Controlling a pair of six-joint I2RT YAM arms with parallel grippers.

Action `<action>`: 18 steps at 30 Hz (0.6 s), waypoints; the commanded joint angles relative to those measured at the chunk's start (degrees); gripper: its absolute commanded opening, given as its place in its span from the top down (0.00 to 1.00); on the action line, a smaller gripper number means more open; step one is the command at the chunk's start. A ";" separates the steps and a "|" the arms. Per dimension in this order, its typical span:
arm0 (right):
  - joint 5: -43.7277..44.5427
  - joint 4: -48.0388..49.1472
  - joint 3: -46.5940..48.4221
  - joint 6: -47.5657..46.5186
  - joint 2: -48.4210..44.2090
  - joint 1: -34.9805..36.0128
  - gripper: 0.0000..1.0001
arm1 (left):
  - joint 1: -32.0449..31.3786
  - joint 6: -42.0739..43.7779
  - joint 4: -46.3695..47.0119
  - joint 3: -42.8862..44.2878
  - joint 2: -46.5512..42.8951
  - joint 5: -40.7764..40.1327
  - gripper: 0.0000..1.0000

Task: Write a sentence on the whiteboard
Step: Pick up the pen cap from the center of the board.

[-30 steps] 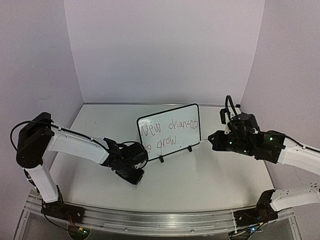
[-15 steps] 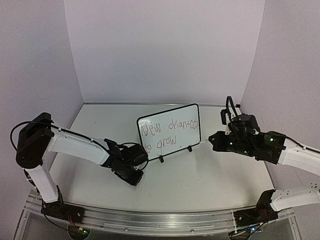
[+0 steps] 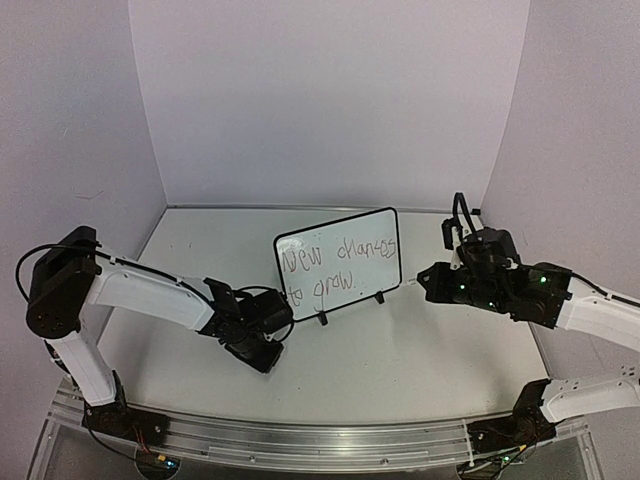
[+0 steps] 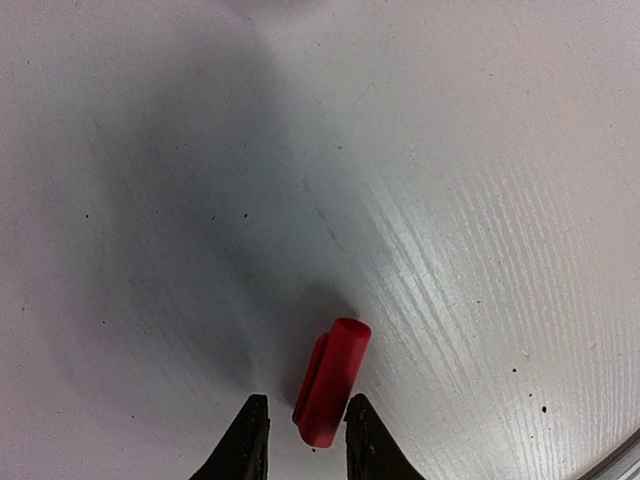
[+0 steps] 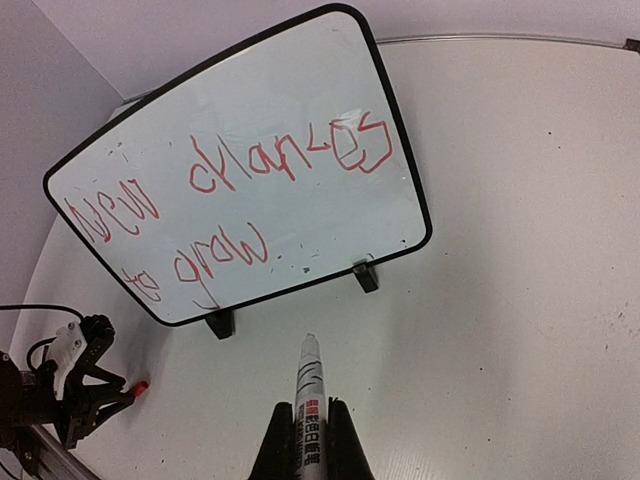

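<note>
Near left, the left gripper (image 4: 306, 432) hangs low over the table (image 4: 480, 200), its jaws slack around a red cap (image 4: 332, 380) lying on the surface. A gap shows on one side, so the cap looks released, not pinched. Over on the right, the right gripper (image 5: 306, 440) is clenched on the marker (image 5: 308, 395), bare tip aimed at the board. Farther back, at the centre, the whiteboard (image 3: 340, 262) stands tilted on two black feet, carrying the sentence (image 5: 235, 195) in two uneven red lines, roughly "New chances to grow". Writing seems finished; the step is likely capping the marker, which calls for lining tip and cap up squarely
</note>
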 commanded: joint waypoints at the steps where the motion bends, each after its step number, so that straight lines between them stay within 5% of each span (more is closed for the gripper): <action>1: 0.78 0.09 -0.43 0.31 -0.77 -0.08 1.00 | -0.28 -1.01 -0.07 -0.95 -2.00 -0.60 0.76; 18: 0.16 0.09 -0.09 0.84 -0.07 -0.09 1.00 | -0.26 1.02 3.12 -2.06 -0.78 2.11 0.87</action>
